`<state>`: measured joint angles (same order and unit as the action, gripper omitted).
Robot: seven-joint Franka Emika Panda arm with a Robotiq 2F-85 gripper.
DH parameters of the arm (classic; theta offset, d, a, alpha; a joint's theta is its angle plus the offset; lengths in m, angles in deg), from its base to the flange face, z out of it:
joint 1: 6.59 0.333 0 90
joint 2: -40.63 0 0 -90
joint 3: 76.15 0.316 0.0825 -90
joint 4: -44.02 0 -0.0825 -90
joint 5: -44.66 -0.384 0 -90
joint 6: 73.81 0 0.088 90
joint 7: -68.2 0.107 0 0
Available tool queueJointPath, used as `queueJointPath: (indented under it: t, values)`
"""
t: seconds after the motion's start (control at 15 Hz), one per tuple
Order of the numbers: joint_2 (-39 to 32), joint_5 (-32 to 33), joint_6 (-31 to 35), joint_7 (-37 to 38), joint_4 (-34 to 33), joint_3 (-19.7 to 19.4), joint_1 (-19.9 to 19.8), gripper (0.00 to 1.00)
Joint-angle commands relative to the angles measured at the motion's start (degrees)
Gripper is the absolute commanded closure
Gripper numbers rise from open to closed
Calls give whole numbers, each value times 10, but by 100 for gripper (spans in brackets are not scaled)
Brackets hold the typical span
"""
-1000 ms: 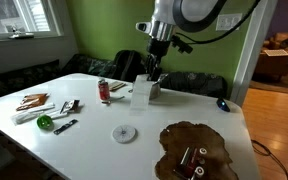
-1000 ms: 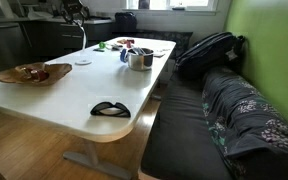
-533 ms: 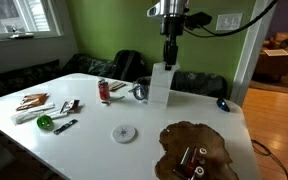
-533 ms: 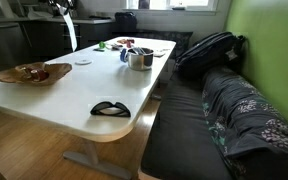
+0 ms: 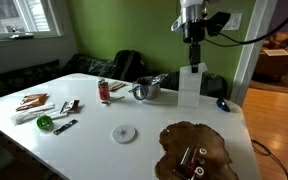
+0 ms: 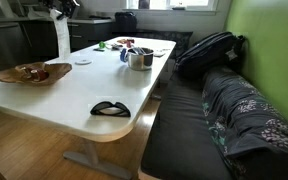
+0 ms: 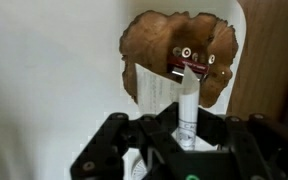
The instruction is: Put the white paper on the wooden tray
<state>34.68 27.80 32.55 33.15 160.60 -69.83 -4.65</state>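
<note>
My gripper (image 5: 193, 60) is shut on the top of the white paper (image 5: 189, 88), which hangs straight down from it well above the table. In the wrist view the paper (image 7: 183, 100) runs edge-on between my gripper's (image 7: 184, 128) jaws. The wooden tray (image 5: 212, 146), dark brown and glossy, lies on the white table at the near right corner, below and in front of the paper. In the wrist view the tray (image 7: 149, 40) lies ahead of the paper's free end. In an exterior view the paper (image 6: 62, 40) hangs above and behind the tray (image 6: 14, 75).
Small dark and red objects (image 5: 191, 160) lie on the tray. A round white disc (image 5: 124, 133), a metal pot (image 5: 147, 90), a red can (image 5: 104, 91) and tools (image 5: 66, 108) lie on the table. Sunglasses (image 6: 109, 108) sit near one edge.
My gripper has carried the paper up from beside the metal pot and across toward the tray's side of the table. The paper now hangs free in the air.
</note>
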Motion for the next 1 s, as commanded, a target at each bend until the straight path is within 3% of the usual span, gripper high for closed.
queueJointPath:
  t: [0.0, 0.2, 0.53, 0.93]
  values:
    - [-58, -97, 37, -76, 25, 2, -7, 98]
    - [-103, -157, 47, -134, 24, 12, -14, 98]
    - [-139, -199, 7, -217, 9, 31, -17, 98]
    - [-117, -247, -71, -368, 11, 47, -18, 98]
